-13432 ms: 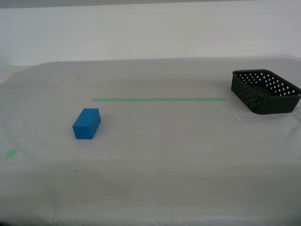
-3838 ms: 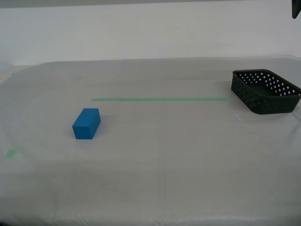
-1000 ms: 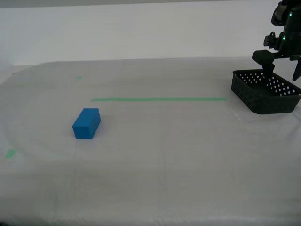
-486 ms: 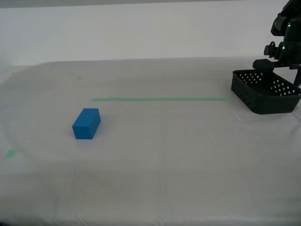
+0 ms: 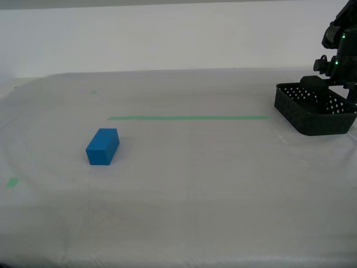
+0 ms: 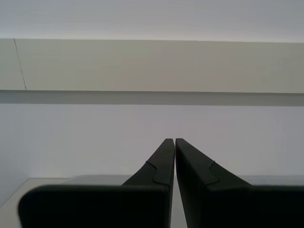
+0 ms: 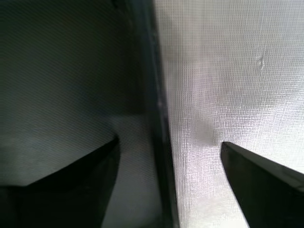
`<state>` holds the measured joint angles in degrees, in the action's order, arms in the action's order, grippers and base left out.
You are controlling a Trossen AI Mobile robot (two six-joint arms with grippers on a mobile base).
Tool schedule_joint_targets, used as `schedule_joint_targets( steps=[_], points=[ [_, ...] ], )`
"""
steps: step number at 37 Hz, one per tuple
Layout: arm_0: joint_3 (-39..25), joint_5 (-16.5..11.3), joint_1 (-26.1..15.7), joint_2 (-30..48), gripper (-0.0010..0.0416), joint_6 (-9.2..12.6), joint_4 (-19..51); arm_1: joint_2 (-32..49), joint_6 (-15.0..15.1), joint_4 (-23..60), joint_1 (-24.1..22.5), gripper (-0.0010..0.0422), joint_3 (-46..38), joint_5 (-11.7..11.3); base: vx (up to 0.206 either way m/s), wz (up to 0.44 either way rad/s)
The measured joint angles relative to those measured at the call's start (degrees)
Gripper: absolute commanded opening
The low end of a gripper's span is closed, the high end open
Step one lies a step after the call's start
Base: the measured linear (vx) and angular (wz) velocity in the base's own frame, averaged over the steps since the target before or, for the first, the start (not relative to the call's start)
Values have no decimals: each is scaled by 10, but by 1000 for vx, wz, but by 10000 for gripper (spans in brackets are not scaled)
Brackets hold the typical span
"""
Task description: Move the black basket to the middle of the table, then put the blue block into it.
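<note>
1 blue block (image 5: 102, 147) sat on the bench (image 5: 195, 190) at the exterior view's left, untouched. 1 black basket (image 5: 312, 114) sat at that view's right edge, my first hand (image 7: 168, 156) spread apart straddling its wall, probably set for dragging. My second hand (image 6: 172, 142) was pressed together, idle.
</note>
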<state>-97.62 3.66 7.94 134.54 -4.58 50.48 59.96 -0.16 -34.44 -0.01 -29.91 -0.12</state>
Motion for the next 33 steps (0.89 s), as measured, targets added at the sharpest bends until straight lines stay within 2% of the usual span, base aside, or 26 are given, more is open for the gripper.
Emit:
schedule_joint_targets(
  steps=[6, 17, 20, 27, 33],
  points=[
    [0, -2, 0, -1, 173, 1, -7, 0, 0, 0, 0, 0, 0, 0, 0, 0],
    [0, -26, 0, -1, -7, 2, -13, 0, 0, 0, 0, 0, 0, 0, 0, 0],
    [1, -45, 0, -1, 4, 4, -10, 0, 0, 0, 0, 0, 0, 0, 0, 0],
    [0, -65, 0, -2, -1, 9, -13, 0, 0, 0, 0, 0, 0, 0, 0, 0],
    [0, -68, 0, -6, -1, 11, -11, 0, 0, 0, 0, 0, 0, 0, 0, 0]
  ],
)
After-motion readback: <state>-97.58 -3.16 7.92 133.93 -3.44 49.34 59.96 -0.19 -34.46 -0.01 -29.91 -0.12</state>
